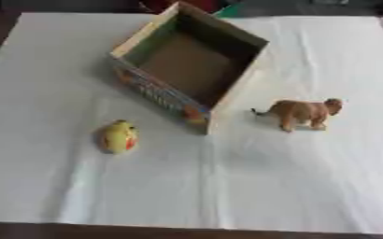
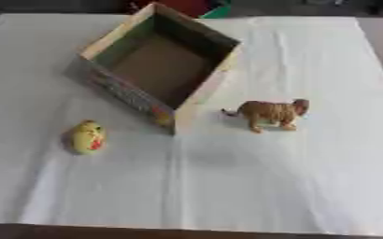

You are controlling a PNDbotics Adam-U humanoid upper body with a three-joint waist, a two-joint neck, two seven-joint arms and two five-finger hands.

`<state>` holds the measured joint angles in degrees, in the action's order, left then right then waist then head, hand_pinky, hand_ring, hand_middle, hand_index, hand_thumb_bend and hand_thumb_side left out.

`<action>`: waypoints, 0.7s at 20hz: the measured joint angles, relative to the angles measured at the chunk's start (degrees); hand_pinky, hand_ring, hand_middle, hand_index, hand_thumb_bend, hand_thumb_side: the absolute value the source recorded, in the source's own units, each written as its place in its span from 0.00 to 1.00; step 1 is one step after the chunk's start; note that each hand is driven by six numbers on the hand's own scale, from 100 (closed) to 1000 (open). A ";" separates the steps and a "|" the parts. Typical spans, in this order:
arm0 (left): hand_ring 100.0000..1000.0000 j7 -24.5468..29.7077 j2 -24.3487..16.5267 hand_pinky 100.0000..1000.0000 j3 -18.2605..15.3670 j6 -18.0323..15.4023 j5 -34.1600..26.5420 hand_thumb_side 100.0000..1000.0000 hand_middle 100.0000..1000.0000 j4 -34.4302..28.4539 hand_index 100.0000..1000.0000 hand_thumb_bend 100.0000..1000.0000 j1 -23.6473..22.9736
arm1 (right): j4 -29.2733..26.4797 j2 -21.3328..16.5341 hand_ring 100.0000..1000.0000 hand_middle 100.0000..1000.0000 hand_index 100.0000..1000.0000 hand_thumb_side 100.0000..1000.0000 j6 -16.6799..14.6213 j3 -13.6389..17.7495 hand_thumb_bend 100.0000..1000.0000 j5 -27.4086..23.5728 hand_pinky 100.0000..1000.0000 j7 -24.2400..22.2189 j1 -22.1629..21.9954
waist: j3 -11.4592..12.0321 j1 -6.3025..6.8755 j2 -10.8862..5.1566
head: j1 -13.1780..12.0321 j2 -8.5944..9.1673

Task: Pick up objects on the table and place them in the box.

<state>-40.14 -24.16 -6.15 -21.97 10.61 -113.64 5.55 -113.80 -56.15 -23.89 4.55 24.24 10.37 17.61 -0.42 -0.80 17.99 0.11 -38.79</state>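
An open cardboard box [image 1: 150, 35] with a printed, colourful outer side stands askew at the middle back of the table, and its brown floor shows with nothing on it. A brown toy animal [image 1: 302, 112] on four legs stands to the right of the box's near corner, head to the right. A small yellow rounded toy [image 1: 119, 137] with a red mark lies to the left, in front of the box. Neither of my hands shows in either view.
A white cloth [image 1: 227, 186] covers the table, with a dark strip of table edge along the bottom. Dark floor and a red and a green shape lie beyond the far edge.
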 measured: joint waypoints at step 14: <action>0.64 0.02 0.00 0.56 0.03 0.07 0.00 0.88 0.68 0.00 0.83 0.00 0.03 | 0.00 -1.31 1.00 0.83 0.80 1.00 -2.66 -2.56 0.00 1.87 0.78 -3.10 2.67 | 0.02 -0.41 0.36 | 3.35 0.07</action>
<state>-40.12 -24.16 -6.12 -21.90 10.61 -113.64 5.59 -113.80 -57.45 -26.55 1.99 26.10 7.27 20.28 -0.40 -1.21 18.35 3.46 -38.71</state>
